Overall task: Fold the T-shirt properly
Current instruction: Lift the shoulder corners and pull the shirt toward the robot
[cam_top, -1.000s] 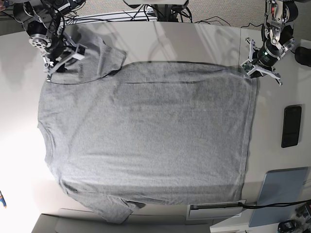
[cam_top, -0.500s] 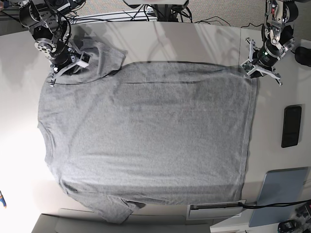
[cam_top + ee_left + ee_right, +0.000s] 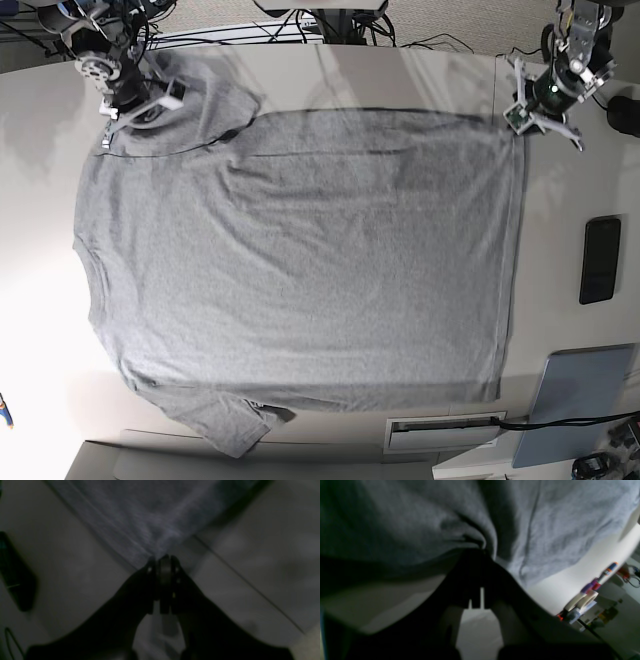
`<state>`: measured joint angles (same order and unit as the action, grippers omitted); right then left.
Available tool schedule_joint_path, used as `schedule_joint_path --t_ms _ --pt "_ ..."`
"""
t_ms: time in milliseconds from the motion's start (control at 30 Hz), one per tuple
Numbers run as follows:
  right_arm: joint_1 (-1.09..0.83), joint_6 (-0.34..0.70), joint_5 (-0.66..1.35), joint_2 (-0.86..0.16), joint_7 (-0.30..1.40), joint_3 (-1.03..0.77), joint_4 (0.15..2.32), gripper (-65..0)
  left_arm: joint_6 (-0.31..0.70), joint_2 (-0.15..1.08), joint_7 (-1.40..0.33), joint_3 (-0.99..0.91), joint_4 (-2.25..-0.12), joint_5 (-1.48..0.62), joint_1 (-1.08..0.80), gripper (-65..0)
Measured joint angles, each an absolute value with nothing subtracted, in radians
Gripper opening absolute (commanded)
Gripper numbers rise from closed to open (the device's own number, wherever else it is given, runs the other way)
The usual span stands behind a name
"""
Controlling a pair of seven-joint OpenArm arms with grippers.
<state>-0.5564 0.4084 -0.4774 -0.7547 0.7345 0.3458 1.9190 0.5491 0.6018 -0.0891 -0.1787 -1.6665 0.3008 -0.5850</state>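
Fingers point(image 3: 162, 565) of the left gripper point(image 3: 520, 118) were pressed together on a hem corner of the T-shirt point(image 3: 300, 270), the cloth fanning out from the pinch in taut creases; those of the right gripper point(image 3: 125, 108) were likewise closed, nipping a gathered fold of grey fabric near the far sleeve point(image 3: 205, 105). Heather-grey and plain on its upper face, the T-shirt lay spread nearly flat over the table point(image 3: 330, 75), collar side toward the base view's left and hem toward its right, with the near sleeve point(image 3: 225, 425) reaching the table's front edge. Soft ripples ran across the chest between the two held points, and the far edge ran in an uneven curve from one gripper to the other. A dark phone point(image 3: 600, 260) lay on the table just beyond the hem, apart from the cloth.
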Motion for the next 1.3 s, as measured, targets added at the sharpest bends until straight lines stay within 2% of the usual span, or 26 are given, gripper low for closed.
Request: schedule_joint_path --t_ms 367,633,867,1033,1200,1300 --pt "-0.761 0.295 -0.570 -0.782 0.802 0.345 2.064 -65.0 0.684 0.600 -0.163 -0.348 -1.761 0.165 -0.790 -65.0" --pt "-0.888 0.253 -0.657 -0.784 0.837 0.344 2.136 -65.0 0.689 0.601 -0.165 -0.381 -1.780 0.160 -0.823 -65.0" --pt "-0.900 0.152 -0.756 -0.784 0.852 0.338 2.136 -65.0 0.621 0.602 -0.169 -0.381 -1.813 0.150 -0.816 -65.0" --pt "-0.885 0.104 -0.757 -0.784 0.852 0.270 2.136 -65.0 0.600 0.602 -0.174 -0.381 -1.824 0.034 -0.756 -65.0" --pt "-0.824 0.104 -0.633 -0.783 0.829 0.183 2.136 -65.0 0.590 0.601 -0.214 -0.381 -1.824 -0.056 -0.682 -65.0" --pt "-0.773 0.105 -0.565 -0.783 0.777 0.155 2.136 -65.0 0.505 0.601 -0.267 -0.381 -1.824 -0.115 -0.635 -65.0"
